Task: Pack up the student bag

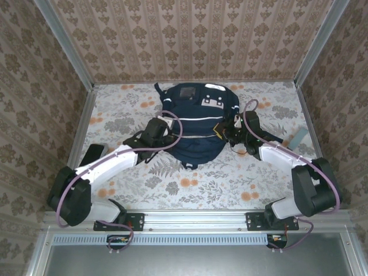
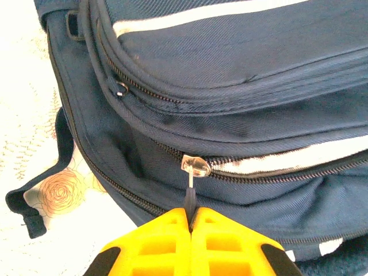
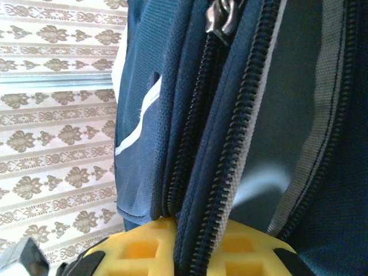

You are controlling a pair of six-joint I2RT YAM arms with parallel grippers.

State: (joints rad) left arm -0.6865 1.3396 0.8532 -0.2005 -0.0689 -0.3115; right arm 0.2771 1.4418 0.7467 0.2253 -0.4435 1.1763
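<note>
The student bag [image 1: 195, 118] is a navy backpack with a white stripe, lying in the middle of the table. At the bag's left side, my left gripper [image 1: 168, 135] has its yellow fingers [image 2: 155, 241] pressed together. This gripper [image 2: 190, 221] is shut on the dark pull tab [image 2: 190, 198] hanging from a silver zipper slider [image 2: 196, 165]. My right gripper [image 1: 231, 133] is at the bag's right side. In the right wrist view that gripper [image 3: 198, 250] is shut on the bag's zippered edge [image 3: 230, 172], which runs up from between its yellow pads. Another slider [image 3: 221, 17] sits higher up.
A pale blue-grey flat object [image 1: 298, 138] lies on the table at the right wall. A black object [image 1: 92, 154] lies at the left, near my left arm. Patterned walls with metal rails [image 1: 75, 63] close in the floral table on three sides.
</note>
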